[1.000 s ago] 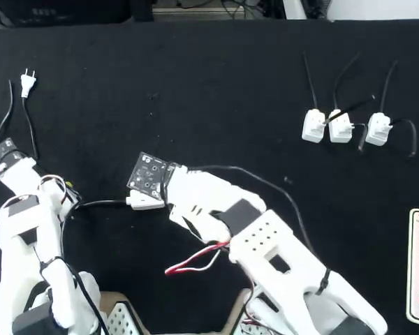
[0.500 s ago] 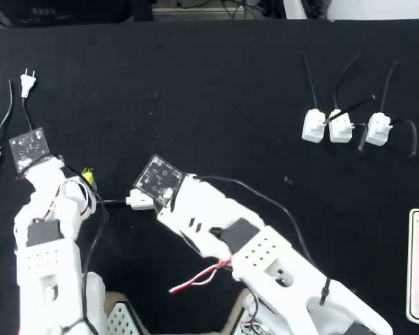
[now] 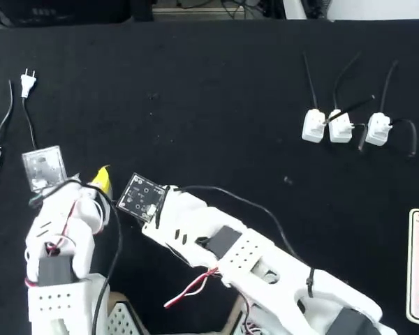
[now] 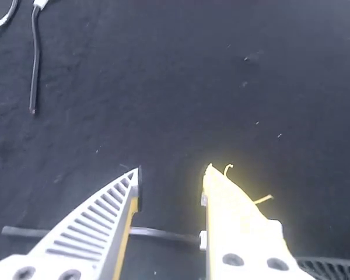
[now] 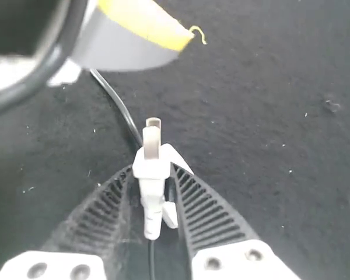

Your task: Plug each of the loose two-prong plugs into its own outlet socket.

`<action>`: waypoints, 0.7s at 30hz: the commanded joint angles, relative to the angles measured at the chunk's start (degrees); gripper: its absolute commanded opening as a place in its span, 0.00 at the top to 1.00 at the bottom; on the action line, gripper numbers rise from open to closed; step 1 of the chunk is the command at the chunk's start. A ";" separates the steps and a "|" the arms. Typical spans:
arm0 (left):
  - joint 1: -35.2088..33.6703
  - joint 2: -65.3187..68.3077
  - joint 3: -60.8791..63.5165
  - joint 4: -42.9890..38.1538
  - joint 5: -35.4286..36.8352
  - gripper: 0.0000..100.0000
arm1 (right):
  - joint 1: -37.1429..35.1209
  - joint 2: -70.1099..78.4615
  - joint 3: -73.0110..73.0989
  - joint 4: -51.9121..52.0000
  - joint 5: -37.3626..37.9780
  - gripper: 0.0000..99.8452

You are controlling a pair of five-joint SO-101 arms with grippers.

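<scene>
Well apart from the outlet sockets (image 3: 340,127), the left claw (image 4: 172,175) hangs released over the black surface (image 3: 216,84), while the right claw (image 5: 153,169) beside it clenches a two-prong plug (image 5: 153,153) prongs-forward, apparently ready to be pushed into a socket.

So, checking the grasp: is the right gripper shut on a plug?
Shut: the right gripper clamps the white plug from both sides, prongs pointing forward.
</scene>
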 commanded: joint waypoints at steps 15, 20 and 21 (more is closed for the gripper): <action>8.48 -9.85 4.79 3.52 -11.16 0.82 | -6.95 0.13 -0.13 -1.32 -0.09 0.99; 5.41 -9.85 5.58 3.34 -11.34 0.82 | -6.95 -1.10 -1.19 2.81 0.00 0.99; 5.32 -9.85 5.76 3.25 -11.43 0.82 | -6.95 -2.15 -1.19 3.34 0.00 0.99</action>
